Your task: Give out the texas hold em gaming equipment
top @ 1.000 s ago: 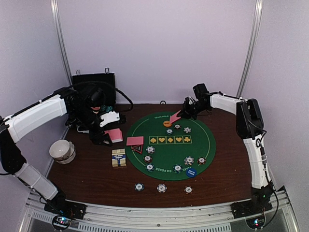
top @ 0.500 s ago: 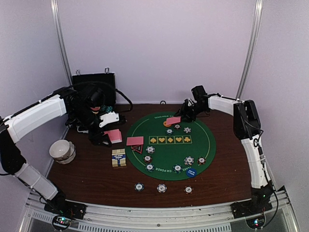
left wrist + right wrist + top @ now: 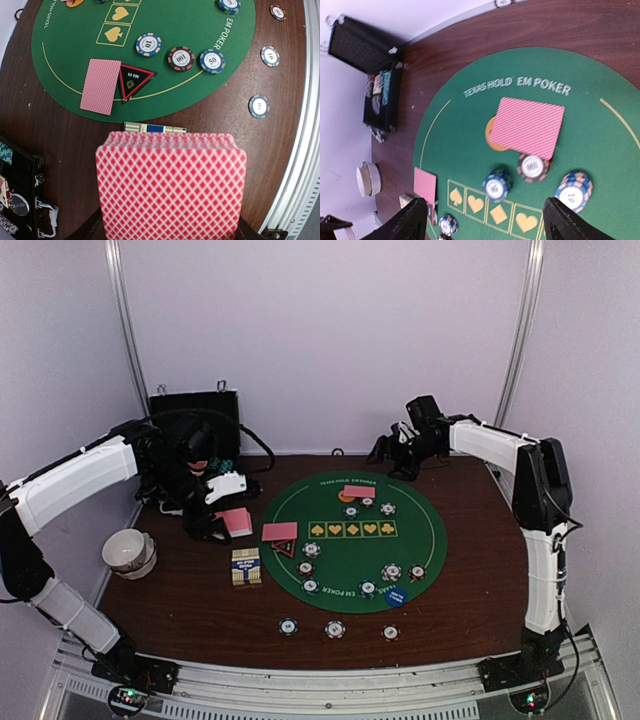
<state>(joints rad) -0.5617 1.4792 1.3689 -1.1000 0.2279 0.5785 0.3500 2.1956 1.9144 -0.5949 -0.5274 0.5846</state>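
Reading my right gripper [image 3: 485,212] first: jaws spread wide, nothing between them, up over the far side of the green mat [image 3: 350,558]. Just under it a far card [image 3: 526,127] lies flat and face down, partly covering the orange disc [image 3: 488,139]. Its long axis runs left-right across the table [image 3: 470,570], in line with the printed lettering. Three far chips [image 3: 497,184] sit just nearer than it, one right at the card's corner; touching or not, I can't tell.

My left gripper [image 3: 210,516] is clenched on the deck [image 3: 170,185], held off the mat's left side. The patterned back faces the wrist camera and the long axis runs up and down that view.

Outward from there, a second card [image 3: 101,86] lies face down at the mat's left edge, long axis also left-right in the top view. The triangle marker [image 3: 134,80] has its flat side against that card and one tip pointing away from it. The near chips [image 3: 391,571] and a blue disc [image 3: 397,596] follow the mat's near arc. Three outer chips [image 3: 335,628] sit on bare wood off the mat. A small box [image 3: 245,566], bowl [image 3: 128,550] and black case [image 3: 195,410] are left of the mat.

My call on progress: chips look mostly placed. Only two cards are out and the deck looks thick, so dealing is early and most of it is left.
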